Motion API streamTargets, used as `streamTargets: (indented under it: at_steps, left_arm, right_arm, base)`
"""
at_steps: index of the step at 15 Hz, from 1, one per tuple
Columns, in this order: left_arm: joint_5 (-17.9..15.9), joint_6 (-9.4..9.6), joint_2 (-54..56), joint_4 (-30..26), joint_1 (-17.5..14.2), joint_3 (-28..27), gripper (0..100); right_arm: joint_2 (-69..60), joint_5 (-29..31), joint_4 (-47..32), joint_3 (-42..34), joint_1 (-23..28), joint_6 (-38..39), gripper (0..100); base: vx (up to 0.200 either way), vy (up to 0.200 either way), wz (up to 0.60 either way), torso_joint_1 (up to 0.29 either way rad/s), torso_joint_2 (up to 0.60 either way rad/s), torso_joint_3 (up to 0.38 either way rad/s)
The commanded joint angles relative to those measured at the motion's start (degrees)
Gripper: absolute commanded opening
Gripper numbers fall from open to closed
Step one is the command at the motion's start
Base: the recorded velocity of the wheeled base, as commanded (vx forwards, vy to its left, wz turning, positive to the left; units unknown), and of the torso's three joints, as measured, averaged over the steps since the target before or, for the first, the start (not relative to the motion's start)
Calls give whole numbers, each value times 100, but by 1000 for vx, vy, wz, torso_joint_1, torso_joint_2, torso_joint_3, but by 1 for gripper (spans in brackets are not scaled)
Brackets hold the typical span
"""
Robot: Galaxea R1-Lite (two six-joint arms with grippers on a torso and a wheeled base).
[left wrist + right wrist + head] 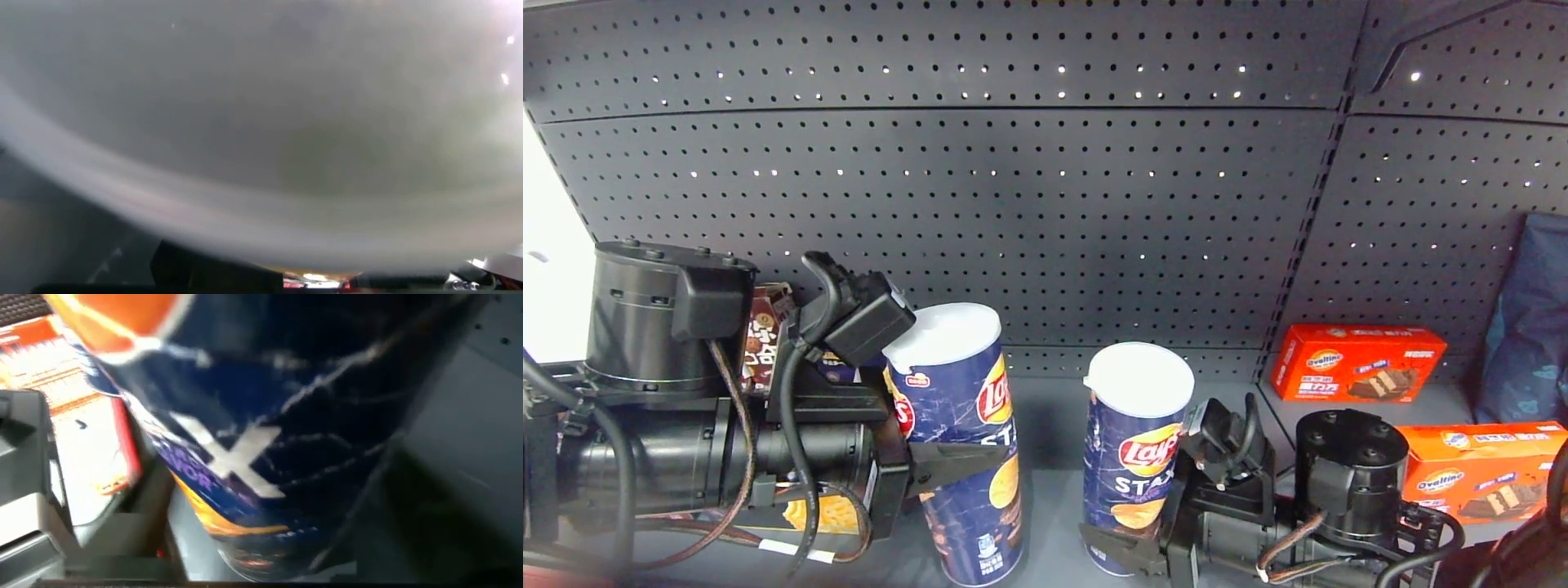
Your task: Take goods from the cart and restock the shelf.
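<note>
Two tall blue chips cans with white lids stand upright on the grey shelf [1054,425]. My left gripper [980,459] is shut on the left can [956,408] at mid height, one finger [956,462] lying across its front. That can's white lid [261,122] sits blurred, right against the left wrist camera. My right gripper [1119,535] is open around the right can [1137,445] low on its body, coming from the right. The same can's blue wall [270,441] looms close in the right wrist view.
Two orange snack boxes [1356,362] [1478,469] lie on the neighbouring shelf bay at the right, one also seen as an orange box [49,351]. A dark blue bag [1531,327] stands far right. A brown box [764,327] sits behind my left arm. The pegboard wall [1013,204] backs the shelf.
</note>
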State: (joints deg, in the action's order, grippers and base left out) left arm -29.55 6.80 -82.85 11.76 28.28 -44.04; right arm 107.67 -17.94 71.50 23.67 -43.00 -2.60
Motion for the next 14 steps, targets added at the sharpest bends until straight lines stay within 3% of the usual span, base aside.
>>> streamTargets:
  at_steps: [1,5,7,11,14]
  left_arm:
    - [2,-3,-12,1,2,1,0]
    - [2,-3,-3,-7,2,10,0]
    - [2,-3,5,-7,-7,19,0]
    - [2,-3,23,1,2,124,0]
    - [2,-3,14,160,2,107,0]
  right_arm:
    - [-35,54,-4,-30,2,5,100]
    - [-730,63,13,-574,-7,-4,100]
    - [-1916,37,13,-1339,142,-13,100]
    - [-3753,-7,-31,-2350,1364,-13,100]
    - [-4439,1,-136,-2367,2067,-22,100]
  base:
    - [0,0,0,0,0,0]
    - [0,0,0,0,0,0]
    - [0,0,0,0,0,0]
    - [0,0,0,0,0,0]
    - [0,0,0,0,0,0]
